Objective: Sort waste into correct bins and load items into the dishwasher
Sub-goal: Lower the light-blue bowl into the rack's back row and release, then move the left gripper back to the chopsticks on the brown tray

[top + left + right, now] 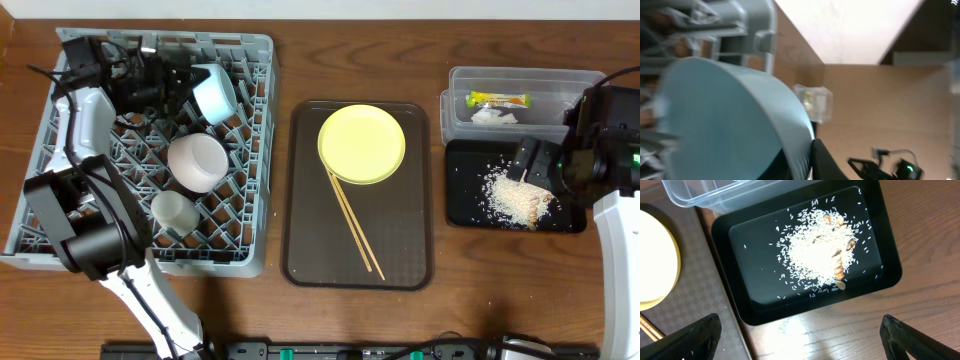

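The left gripper (180, 88) is reaching into the upper left of the rack (240, 230), the blue bowl's rim between its fingers. It is letting go. At right, the right gripper (797, 325) is hovering, spread wide, over the black tray (755, 280) holding rice (815, 255). The plate (361, 143) and chopsticks (355, 225) are sitting on the brown tray (400, 230) at centre.

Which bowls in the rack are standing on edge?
The light blue bowl, tipped on its rim; the pinkish-white bowl also stands on edge in the middle of the rack.
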You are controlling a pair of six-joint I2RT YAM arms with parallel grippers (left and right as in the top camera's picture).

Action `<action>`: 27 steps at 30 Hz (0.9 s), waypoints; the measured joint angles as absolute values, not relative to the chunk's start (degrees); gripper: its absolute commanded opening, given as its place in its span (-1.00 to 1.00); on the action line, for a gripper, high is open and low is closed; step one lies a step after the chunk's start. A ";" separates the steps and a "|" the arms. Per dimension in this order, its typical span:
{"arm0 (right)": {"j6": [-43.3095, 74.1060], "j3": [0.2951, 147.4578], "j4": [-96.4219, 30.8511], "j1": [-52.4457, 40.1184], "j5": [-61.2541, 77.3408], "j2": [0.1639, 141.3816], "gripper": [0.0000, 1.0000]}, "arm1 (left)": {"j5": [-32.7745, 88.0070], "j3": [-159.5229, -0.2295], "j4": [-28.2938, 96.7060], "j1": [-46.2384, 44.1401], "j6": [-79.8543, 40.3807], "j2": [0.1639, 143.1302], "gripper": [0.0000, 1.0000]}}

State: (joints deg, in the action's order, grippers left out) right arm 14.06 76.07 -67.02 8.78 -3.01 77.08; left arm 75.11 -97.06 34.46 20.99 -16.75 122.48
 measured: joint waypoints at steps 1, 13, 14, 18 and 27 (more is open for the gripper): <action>14.06 76.07 -67.05 8.78 -3.01 77.08 0.98 | 74.06 -97.06 34.50 21.30 -16.64 122.48 -0.67; 14.06 76.07 -67.13 8.78 -3.01 77.08 0.99 | 58.46 -96.01 35.90 25.76 -16.29 123.44 0.22; 14.06 76.07 -67.13 8.78 -3.01 77.08 0.98 | 58.00 -96.01 35.83 26.15 -16.27 123.44 0.25; 14.06 76.07 -67.24 8.78 -3.01 77.08 0.98 | 56.69 -96.01 35.51 27.00 -16.21 123.31 0.36; 14.06 76.07 -67.22 8.78 -3.01 77.08 0.98 | 48.01 -95.66 42.98 25.19 -14.90 108.68 0.55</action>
